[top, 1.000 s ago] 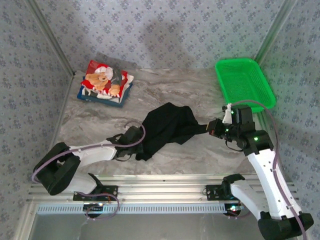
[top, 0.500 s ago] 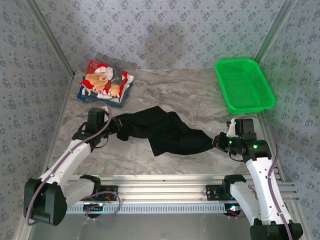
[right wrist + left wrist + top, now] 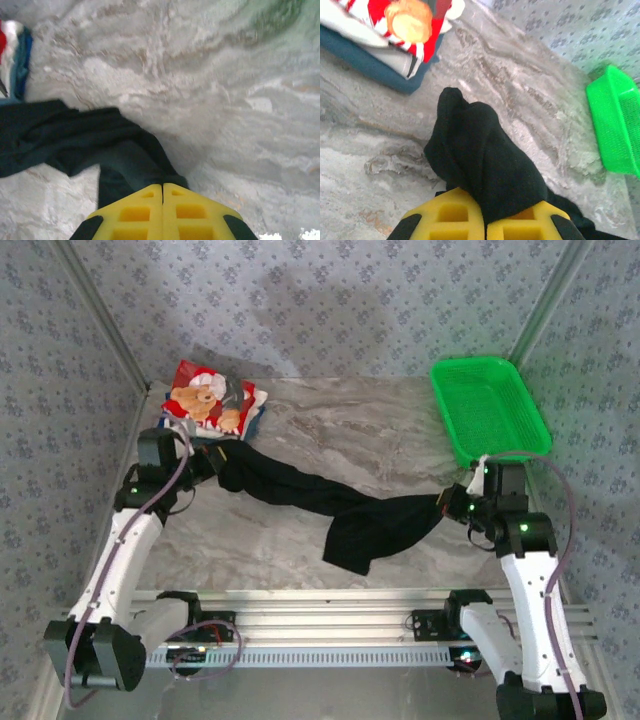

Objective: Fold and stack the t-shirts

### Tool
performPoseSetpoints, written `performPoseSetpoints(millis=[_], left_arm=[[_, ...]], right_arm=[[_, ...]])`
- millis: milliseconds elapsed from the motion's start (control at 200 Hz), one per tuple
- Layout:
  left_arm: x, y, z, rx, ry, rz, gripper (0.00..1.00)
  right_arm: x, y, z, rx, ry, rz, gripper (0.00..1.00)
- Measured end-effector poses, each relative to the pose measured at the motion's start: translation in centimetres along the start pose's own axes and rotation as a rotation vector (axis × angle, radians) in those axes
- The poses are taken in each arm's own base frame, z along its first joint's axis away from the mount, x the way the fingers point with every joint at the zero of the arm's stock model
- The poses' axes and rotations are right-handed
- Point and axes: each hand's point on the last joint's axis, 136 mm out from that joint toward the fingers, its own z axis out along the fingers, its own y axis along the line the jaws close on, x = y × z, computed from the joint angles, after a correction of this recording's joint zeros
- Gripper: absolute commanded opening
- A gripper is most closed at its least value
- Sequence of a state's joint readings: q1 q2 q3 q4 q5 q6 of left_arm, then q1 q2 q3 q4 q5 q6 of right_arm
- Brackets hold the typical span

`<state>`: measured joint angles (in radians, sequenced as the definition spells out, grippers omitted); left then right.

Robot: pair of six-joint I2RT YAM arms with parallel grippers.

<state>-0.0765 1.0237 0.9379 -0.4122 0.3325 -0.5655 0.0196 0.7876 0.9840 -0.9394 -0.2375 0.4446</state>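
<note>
**Black shirt strung between both grippers**

Stretched like a dark rope across the marble table (image 3: 340, 425): the black t-shirt (image 3: 350, 520), running from far left to near right. Pinched at its left end by the left gripper (image 3: 213, 462), yellow fingers (image 3: 427, 217) pressed onto a thick bunch of cloth that bulges up out of them. Pinched at its right end by the right gripper (image 3: 447, 504), jaws pressed together with only a thin seam between them in the right wrist view, cloth emerging from their tips. Fairly taut on the left stretch. Slack toward the right, with a loose fold dropped toward the near edge and hanging above the marble.

Just behind the left gripper, at the far left corner: a folded stack, the red-and-white teddy-bear t-shirt (image 3: 205, 400) on top and the dark blue t-shirt (image 3: 370, 60) beneath. Near edge of that stack partly covered by the left wrist in the top view. Seen from the left wrist camera, close beyond the black bunch but apart from it.

Behind the right gripper, at the far right corner: a green mesh basket (image 3: 470, 365), apart from both cloth and gripper. Along the near edge, an aluminium rail (image 3: 320, 605) carrying both arm bases. Patterned walls (image 3: 330, 310) on three sides.
</note>
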Motion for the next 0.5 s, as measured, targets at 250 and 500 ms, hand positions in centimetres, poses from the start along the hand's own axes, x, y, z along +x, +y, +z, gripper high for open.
performPoseSetpoints(millis=[250,500], left_arm=[[-6.8,-4.2,-3.8,0.071,-0.113,0.032,0.01],[-11.7,-6.0,-7.5,0.114,-0.218,0.047,0.01]], right_arm=[[-7.9,3.6,-3.2,-0.036,-0.16,-0.101,0.0],[-13.9,5.6,-6.3,0.006,-0.34,-0.277,0.0]])
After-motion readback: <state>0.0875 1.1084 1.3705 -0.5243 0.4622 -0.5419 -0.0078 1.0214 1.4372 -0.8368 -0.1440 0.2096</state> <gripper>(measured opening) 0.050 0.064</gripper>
